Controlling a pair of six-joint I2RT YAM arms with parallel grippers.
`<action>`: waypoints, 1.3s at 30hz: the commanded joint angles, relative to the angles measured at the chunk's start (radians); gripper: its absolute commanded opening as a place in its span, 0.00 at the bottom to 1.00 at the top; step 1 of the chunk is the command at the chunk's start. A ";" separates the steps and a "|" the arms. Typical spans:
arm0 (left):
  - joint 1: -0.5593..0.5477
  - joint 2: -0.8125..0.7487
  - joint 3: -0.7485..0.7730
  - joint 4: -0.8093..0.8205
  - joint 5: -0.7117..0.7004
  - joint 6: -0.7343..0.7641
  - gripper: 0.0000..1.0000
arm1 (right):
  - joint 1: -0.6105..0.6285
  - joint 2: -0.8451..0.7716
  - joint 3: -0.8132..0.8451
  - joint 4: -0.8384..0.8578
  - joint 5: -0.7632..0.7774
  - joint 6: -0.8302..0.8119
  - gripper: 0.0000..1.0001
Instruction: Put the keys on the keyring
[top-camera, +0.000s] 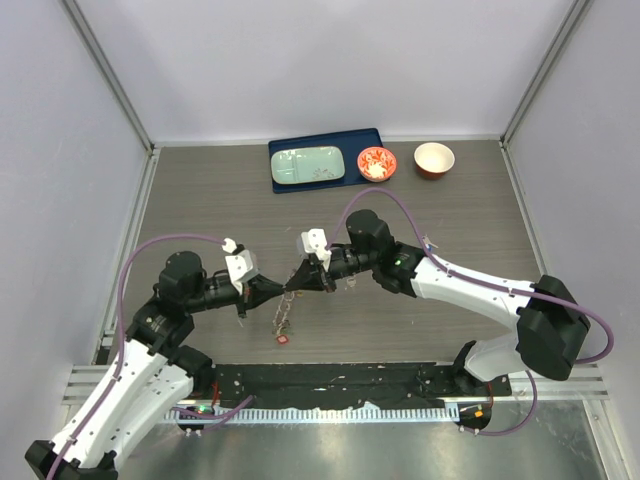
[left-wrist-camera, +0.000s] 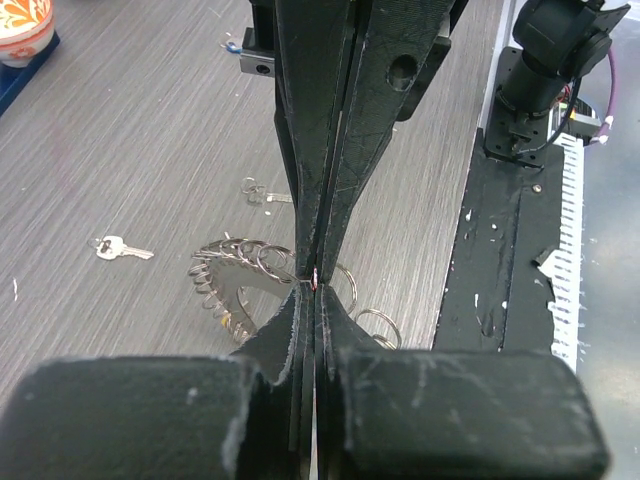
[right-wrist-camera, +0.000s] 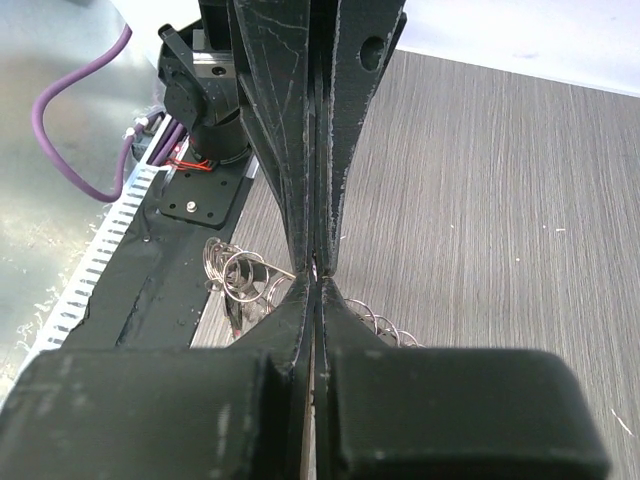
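**Both jaws meet at one point over the keyring**

The left gripper (top-camera: 272, 289) and right gripper (top-camera: 303, 279) point straight at each other above the middle of the table (top-camera: 450, 200), tips touching. Both pairs of jaws are closed. The right jaws nip a thin split ring (right-wrist-camera: 245, 268) whose wire runs into the pinch. The left jaws are shut at the same spot, but I cannot tell whether they grip that wire.

The keyring (left-wrist-camera: 232, 283) lies just beside and below the pinch, on the far side as the left wrist view shows it. It is a flat, silver-grey plate with a toothed, gear-like rim, crowded with bright wire loops. From overhead the cluster trails from the tips towards the arms' bases and ends in a red-headed key (top-camera: 282, 339). Its long axis therefore runs across the line of the two arms, and neither arm is nearer.

A loose silver key (left-wrist-camera: 122, 248) rests flat on the grey wood-grain table, apart from the keyring (it is small, smooth metal and probably awkward to pick up). Whichever arm fetches it would first have to release.
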 joint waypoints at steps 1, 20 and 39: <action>0.005 -0.001 0.013 0.032 -0.056 0.003 0.00 | 0.023 -0.027 0.062 0.055 -0.060 0.005 0.01; 0.005 -0.203 -0.055 0.064 -0.164 0.005 0.00 | 0.004 -0.191 -0.004 -0.086 0.651 0.381 0.99; 0.005 -0.158 -0.047 0.089 -0.199 -0.011 0.00 | -0.095 -0.170 -0.259 -0.096 1.029 0.603 0.81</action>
